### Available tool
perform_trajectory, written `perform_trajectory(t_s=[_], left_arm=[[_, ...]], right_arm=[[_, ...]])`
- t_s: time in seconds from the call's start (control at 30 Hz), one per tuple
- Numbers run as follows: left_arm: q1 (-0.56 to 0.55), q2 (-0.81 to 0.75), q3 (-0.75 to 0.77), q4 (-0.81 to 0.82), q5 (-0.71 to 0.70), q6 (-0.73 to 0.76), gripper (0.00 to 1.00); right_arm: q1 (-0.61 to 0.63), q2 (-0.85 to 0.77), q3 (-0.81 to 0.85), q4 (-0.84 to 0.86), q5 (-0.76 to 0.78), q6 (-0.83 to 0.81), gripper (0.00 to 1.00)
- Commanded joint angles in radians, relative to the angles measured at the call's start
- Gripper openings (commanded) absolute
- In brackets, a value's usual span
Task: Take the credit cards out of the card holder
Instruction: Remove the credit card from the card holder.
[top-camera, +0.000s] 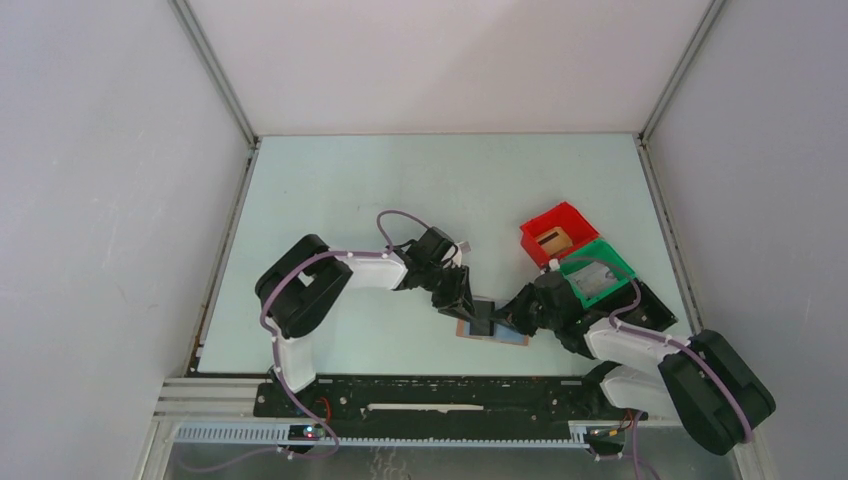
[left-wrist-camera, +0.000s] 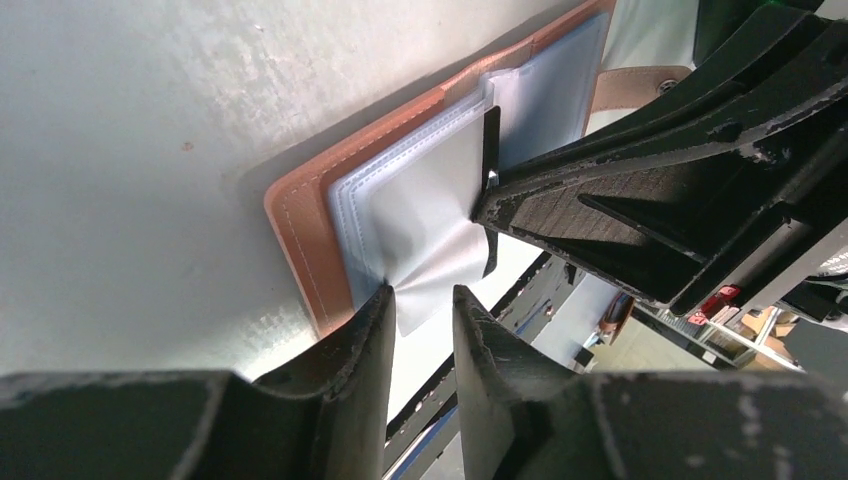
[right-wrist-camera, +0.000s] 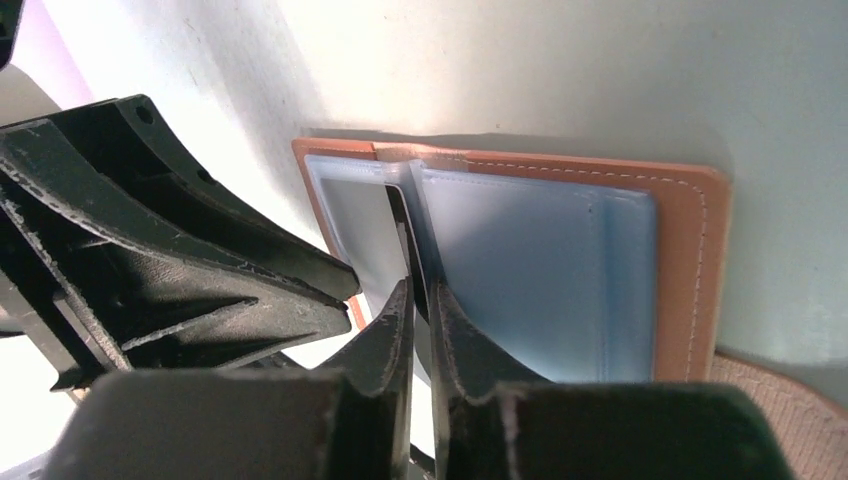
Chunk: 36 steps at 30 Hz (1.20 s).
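**A:** Tan leather with a stitched rim and blue-grey see-through panels inside. That is the card holder (right-wrist-camera: 690, 250), lying open and flat on the pale table (top-camera: 400, 200). What is hard to make out?

**B:** From above, most of it. It sits at 6 o'clock on the table, near the front edge. The two black gripper heads crowd over it, so only a tan corner, a black card and a blue strip show. The red bin (top-camera: 553, 235) and green bin (top-camera: 597, 275) stand at 2 o'clock from it, and I can't identify what is in them.

**A:** And the left gripper (left-wrist-camera: 422, 300)?

**B:** It reaches over the holder from 10 o'clock. Its ridged black fingers stand a narrow way apart. A corner of the clear sleeve (left-wrist-camera: 420, 200) lies in the gap and puckers toward one tip. Light shows between the pads, so I read it as slightly open rather than clamped.

**A:** The right gripper (right-wrist-camera: 418, 300)?

**B:** It reaches from 3 o'clock, right at the fold. Its fingers are almost together, one on each side of a thin dark card (left-wrist-camera: 490, 160) lying nearly flat between the two panels. The tips hide the contact, so I cannot tell whether they pinch it.

**A:** Anything cut off?

**B:** A tan snap tab (left-wrist-camera: 640, 85) sticks out past the holder's edge. In the left wrist view it is half hidden behind the right gripper.
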Motion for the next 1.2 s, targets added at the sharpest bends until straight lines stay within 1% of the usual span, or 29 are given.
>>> perform_trajectory(t_s=[0.0, 0.1, 0.13, 0.27, 0.47, 0.63, 0.8, 0.9, 1.03, 1.17], left_arm=[[-0.014, 0.043, 0.034, -0.003, -0.028, -0.005, 0.33], [-0.014, 0.049, 0.031, -0.007, -0.035, -0.009, 0.33], [-0.014, 0.048, 0.031, -0.009, -0.039, -0.01, 0.33], [-0.012, 0.045, 0.028, -0.016, -0.056, -0.015, 0.33], [-0.001, 0.053, 0.014, -0.009, -0.057, -0.026, 0.32], [0.0, 0.059, 0.009, 0.003, -0.048, -0.034, 0.33], [0.003, 0.06, 0.007, 0.006, -0.048, -0.039, 0.32], [0.008, 0.046, -0.001, 0.006, -0.051, -0.039, 0.32], [0.02, 0.021, -0.009, 0.003, -0.053, -0.033, 0.32], [0.028, -0.006, -0.01, -0.007, -0.053, -0.025, 0.33]], right_arm=[[-0.012, -0.024, -0.06, 0.075, -0.043, 0.07, 0.1], [-0.019, -0.058, -0.072, 0.054, -0.036, 0.066, 0.01], [-0.023, -0.069, -0.074, 0.045, -0.035, 0.065, 0.0], [-0.036, -0.124, -0.084, 0.003, -0.027, 0.05, 0.0], [-0.066, -0.222, -0.086, -0.104, -0.015, 0.007, 0.0], [-0.097, -0.262, -0.096, -0.18, -0.028, -0.026, 0.0], [-0.126, -0.299, -0.108, -0.213, -0.049, -0.034, 0.0], [-0.127, -0.364, -0.078, -0.277, -0.038, -0.039, 0.0], [-0.125, -0.452, -0.013, -0.421, -0.01, -0.059, 0.0], [-0.123, -0.484, 0.043, -0.507, -0.002, -0.074, 0.0]])
